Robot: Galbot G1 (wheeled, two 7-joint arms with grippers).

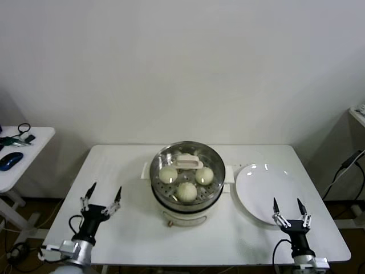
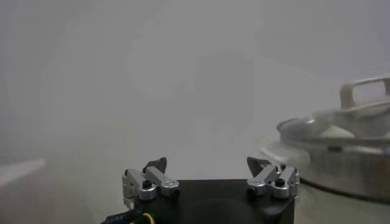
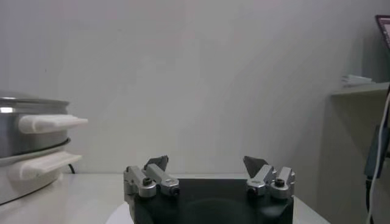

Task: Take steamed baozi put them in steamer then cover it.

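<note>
The steamer (image 1: pixel 187 197) stands mid-table on its white base, with the clear glass lid (image 1: pixel 165 157) resting on it and the lid's whitish handle (image 1: pixel 187 162) on top. Under the glass I see three cream baozi (image 1: pixel 186 191); a fourth is hidden or not discernible. The steamer also shows in the left wrist view (image 2: pixel 341 164) and the right wrist view (image 3: pixel 24 152). My left gripper (image 1: pixel 104 196) is open and empty at the table's front left. My right gripper (image 1: pixel 288 207) is open and empty at the front right, over the plate's near rim.
An empty flat white plate (image 1: pixel 259 188) lies right of the steamer. A side table (image 1: pixel 11 165) with a blue mouse and cables stands at far left. A shelf edge (image 1: pixel 358 114) and a cable are at far right. A white wall is behind.
</note>
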